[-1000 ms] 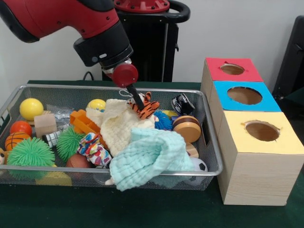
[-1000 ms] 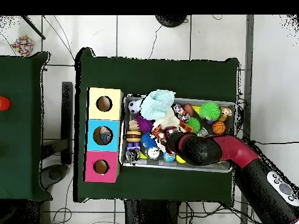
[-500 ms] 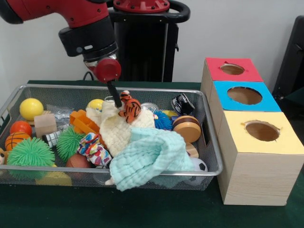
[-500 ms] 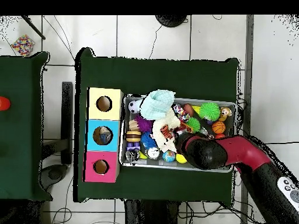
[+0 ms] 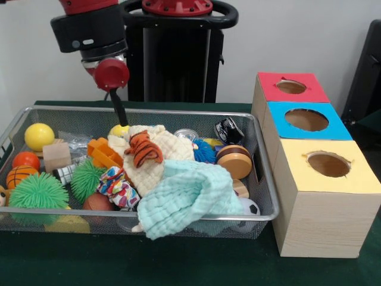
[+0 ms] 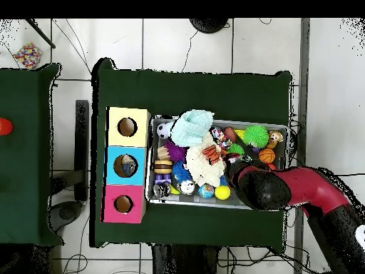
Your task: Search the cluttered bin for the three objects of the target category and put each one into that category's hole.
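You are seeing the tool rising empty, its opening impossible to judge, while the dropped tiger toy is lying on the cream cloth in the bin, needing regrasping.

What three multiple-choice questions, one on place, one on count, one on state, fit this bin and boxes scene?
1. Where does the toy tiger lie?
A. on the cream cloth
B. in the red box
C. on the table

2. How many boxes with a hole stand beside the bin?
A. two
B. three
C. four

3. What is the tool holding?
A. the tiger
B. a yellow ball
C. nothing

Answers: 1 A, the tiger rests on the cream cloth. 2 B, red, blue, yellow. 3 C, its tip hangs bare above the toys.
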`<control>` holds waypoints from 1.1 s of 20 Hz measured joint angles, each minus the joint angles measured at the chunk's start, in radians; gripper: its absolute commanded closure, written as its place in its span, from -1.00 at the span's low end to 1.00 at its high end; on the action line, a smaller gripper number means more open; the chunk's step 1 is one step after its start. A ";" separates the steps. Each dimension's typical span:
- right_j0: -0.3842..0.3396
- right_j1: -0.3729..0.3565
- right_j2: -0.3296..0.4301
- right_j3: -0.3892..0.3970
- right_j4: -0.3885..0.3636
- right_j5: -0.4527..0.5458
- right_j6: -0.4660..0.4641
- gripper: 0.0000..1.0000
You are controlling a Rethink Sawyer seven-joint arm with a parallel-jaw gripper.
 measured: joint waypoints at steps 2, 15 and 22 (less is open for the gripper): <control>0.001 -0.014 0.000 0.000 0.000 0.000 0.000 -1.00; 0.219 -0.020 -0.202 -0.021 -0.239 0.028 0.000 -1.00; 0.331 -0.022 -0.304 -0.029 -0.380 0.042 0.000 -1.00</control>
